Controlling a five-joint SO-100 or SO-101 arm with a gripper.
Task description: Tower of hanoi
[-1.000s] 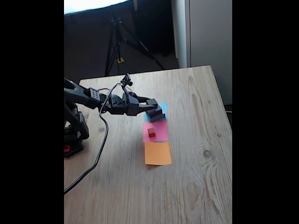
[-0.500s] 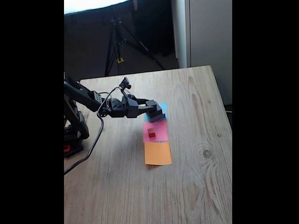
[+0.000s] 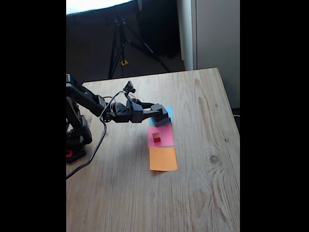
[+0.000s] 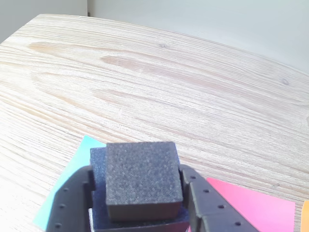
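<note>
Hand [image 4: 137, 205] round small black cube [image 4: 141, 176]

1. You will find no text, label, brand, number or sign that can be read in the fixed view.
2. You will find none in the wrist view either; the dark blocks, paper squares and desk [image 4: 193, 87] carry no lettering.

table [image 4: 193, 87]: pale wood, visible grain, matt | small black cube [image 4: 141, 176]: grainy, matt, foam-like | gripper [image 4: 137, 203]: matt black plastic | blue paper square [image 4: 72, 169], pink paper square [image 4: 251, 208]: flat, smooth, matt
</note>
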